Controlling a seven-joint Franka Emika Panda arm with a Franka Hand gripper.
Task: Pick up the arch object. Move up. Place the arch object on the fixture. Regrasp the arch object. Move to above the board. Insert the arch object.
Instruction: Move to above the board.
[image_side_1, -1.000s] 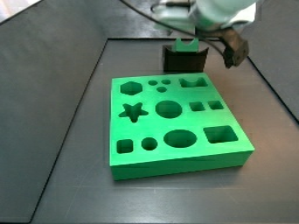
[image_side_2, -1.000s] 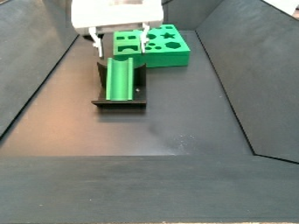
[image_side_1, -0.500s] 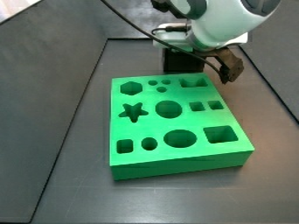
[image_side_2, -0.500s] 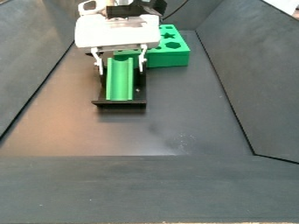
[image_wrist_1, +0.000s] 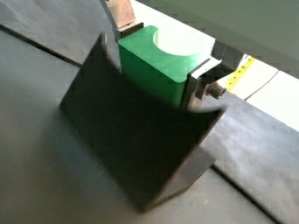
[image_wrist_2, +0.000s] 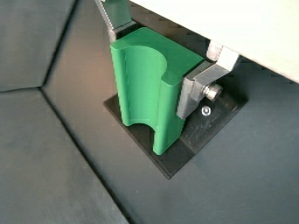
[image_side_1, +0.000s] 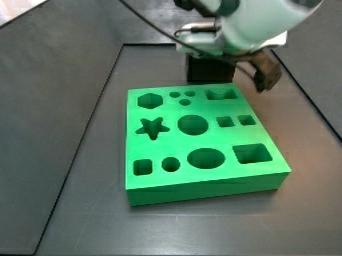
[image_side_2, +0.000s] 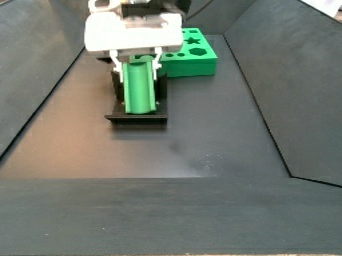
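The gripper (image_side_2: 138, 62) is positioned directly over the fixture (image_side_2: 138, 112), at the fixture's end nearest the board (image_side_2: 195, 53). The arch object (image_side_2: 138, 85) rests on the fixture, standing upright on the base plate with its curved groove running vertically in a side view. In both wrist views the two silver fingers (image_wrist_2: 201, 80) stand on opposite sides of the arch object (image_wrist_2: 152, 86), touching or nearly touching its flat flanks; the jaws are narrowed to the width of the piece, but whether they press on it cannot be told. The arch object (image_wrist_1: 162, 59) sits against the upright wall of the fixture (image_wrist_1: 135, 131). In a side view the board (image_side_1: 203, 141) lies just in front of the fixture (image_side_1: 210, 68), which the gripper (image_side_1: 227, 50) partly hides.
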